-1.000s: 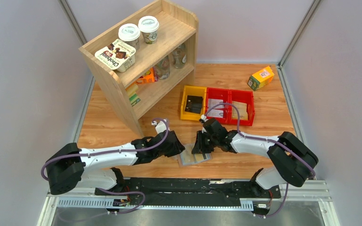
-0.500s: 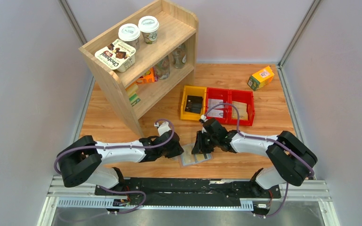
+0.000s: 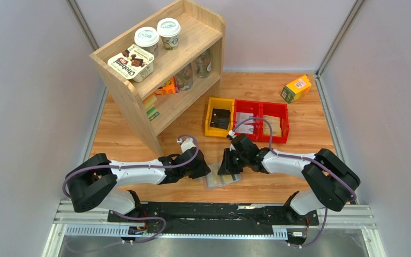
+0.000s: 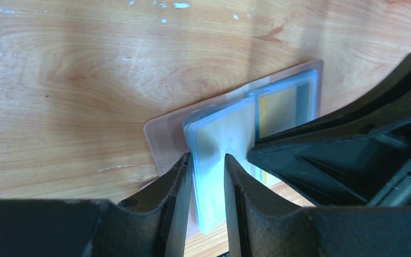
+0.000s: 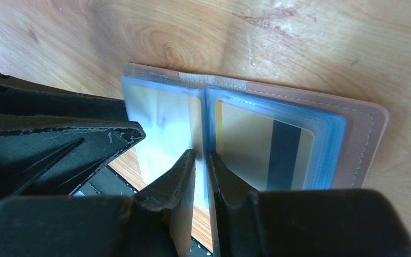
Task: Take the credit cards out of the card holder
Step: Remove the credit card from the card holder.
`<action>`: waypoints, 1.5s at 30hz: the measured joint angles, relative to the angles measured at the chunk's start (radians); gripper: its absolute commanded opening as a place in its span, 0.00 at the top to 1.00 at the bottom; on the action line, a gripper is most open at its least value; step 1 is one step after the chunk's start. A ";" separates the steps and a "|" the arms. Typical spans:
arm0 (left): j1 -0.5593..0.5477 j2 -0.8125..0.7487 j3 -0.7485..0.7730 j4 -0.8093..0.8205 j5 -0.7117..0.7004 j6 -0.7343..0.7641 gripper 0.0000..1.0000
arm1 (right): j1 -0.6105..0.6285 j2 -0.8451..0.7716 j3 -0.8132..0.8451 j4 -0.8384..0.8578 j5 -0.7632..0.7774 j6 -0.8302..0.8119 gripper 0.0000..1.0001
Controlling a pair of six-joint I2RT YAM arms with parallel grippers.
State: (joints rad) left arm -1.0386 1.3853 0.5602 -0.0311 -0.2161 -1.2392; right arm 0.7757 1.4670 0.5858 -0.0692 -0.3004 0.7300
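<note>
Left tool (image 4: pixel 206 160) part-open, straddling a clear sleeve of the card holder (image 4: pixel 163 131) lying open on the counter (image 4: pixel 59 80). Right tool (image 5: pixel 200 155) near-closed at its fold, grip unclear. Both arms low, angled inward.

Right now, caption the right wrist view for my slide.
Right tool pinches open card holder; a striped card sits pocketed.

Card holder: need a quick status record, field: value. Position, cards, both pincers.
card holder: lying open on the table, between the two pincers
tan-yellow card: inside its clear pocket, dark stripe showing
pale card: inside the neighbouring pocket
cards out: none
left pincer: open, fingers either side of the pale card's pocket edge
right pincer: nearly closed at the fold between the two pockets; grip unclear
</note>
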 measured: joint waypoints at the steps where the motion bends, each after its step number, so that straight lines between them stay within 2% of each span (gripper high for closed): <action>1: 0.000 -0.003 0.000 0.008 0.002 0.005 0.66 | 0.000 0.000 -0.001 0.002 -0.002 0.000 0.80; 14: 0.000 -0.086 -0.002 0.165 0.078 0.038 0.72 | 0.000 -0.039 -0.048 0.051 -0.005 0.007 0.76; 29: 0.000 -0.019 -0.002 0.164 0.084 0.037 0.76 | 0.000 -0.249 -0.120 0.062 0.092 0.018 0.65; 36: 0.000 0.053 0.051 0.151 0.097 0.050 0.72 | 0.000 -0.394 -0.152 0.033 0.204 0.029 0.57; 45: 0.000 0.161 0.196 0.156 0.161 0.083 0.63 | -0.015 -0.532 -0.192 -0.045 0.346 0.044 0.57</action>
State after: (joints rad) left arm -1.0382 1.5459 0.7567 0.1253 -0.0551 -1.1564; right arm 0.7605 0.9348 0.3939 -0.1146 0.0452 0.7742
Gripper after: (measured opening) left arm 0.325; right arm 0.430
